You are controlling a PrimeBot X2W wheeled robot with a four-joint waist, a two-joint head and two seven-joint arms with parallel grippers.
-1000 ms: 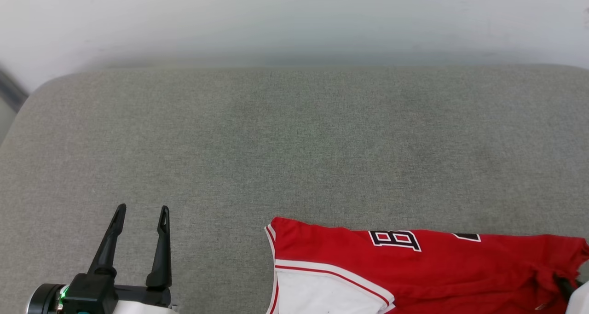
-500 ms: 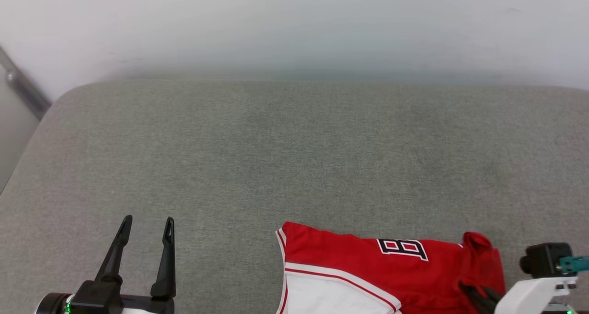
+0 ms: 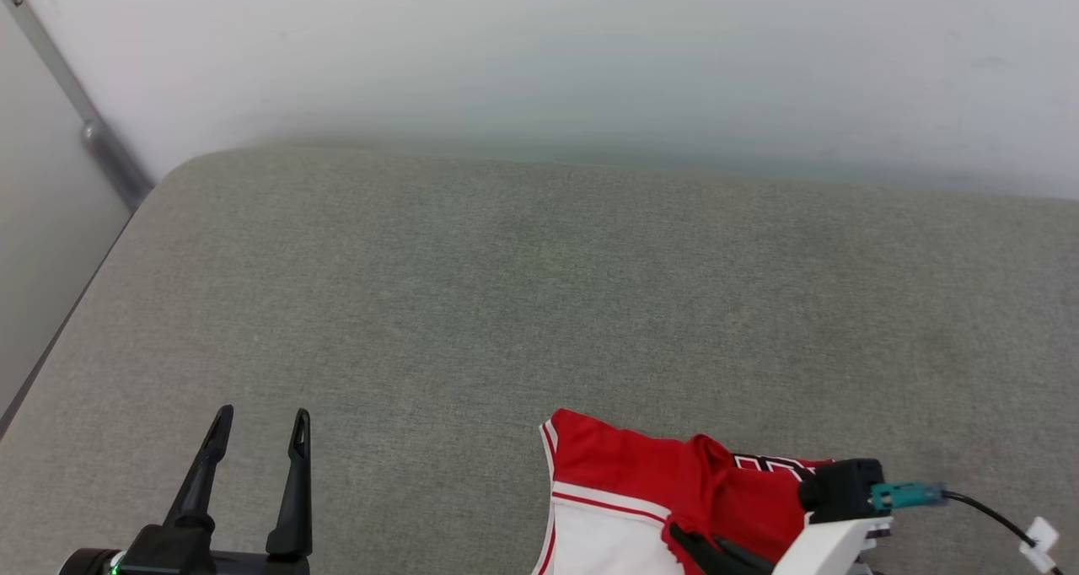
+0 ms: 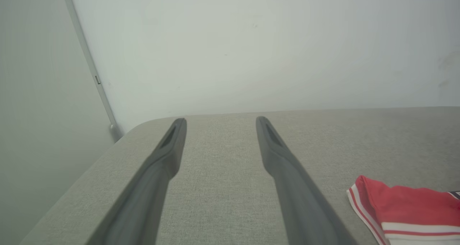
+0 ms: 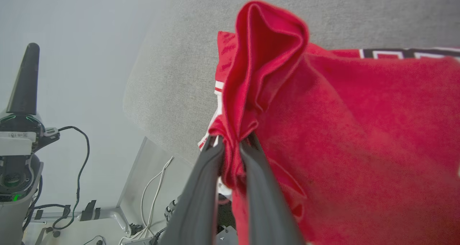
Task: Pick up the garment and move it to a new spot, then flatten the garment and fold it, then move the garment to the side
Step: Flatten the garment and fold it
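Head view: the garment lies at the near edge of the grey padded worktop, right of centre. It is bunched, with a white sleeve panel and striped trim facing up and part of the lettering showing. The right claw comes in from the lower right, and its dark fingers go into a raised red fold. The left claw hangs over bare worktop, well apart from the cloth.

Left wrist view: the left claw's fingers are spread wide with nothing between them. The garment's striped corner rests on the worktop off to one side.

Right wrist view: the right claw is nearly pressed together, pinching a narrow gather of red fabric that stands up in a peak beyond the tips. The rest of the garment drapes away from it.

The grip is my main worry, because only a thin pleat is caught and it could slip out under the jersey's weight. Trailing cloth near the edge could also drag or slide off towards the cables below. Carried from a single point, the garment would probably land crumpled.
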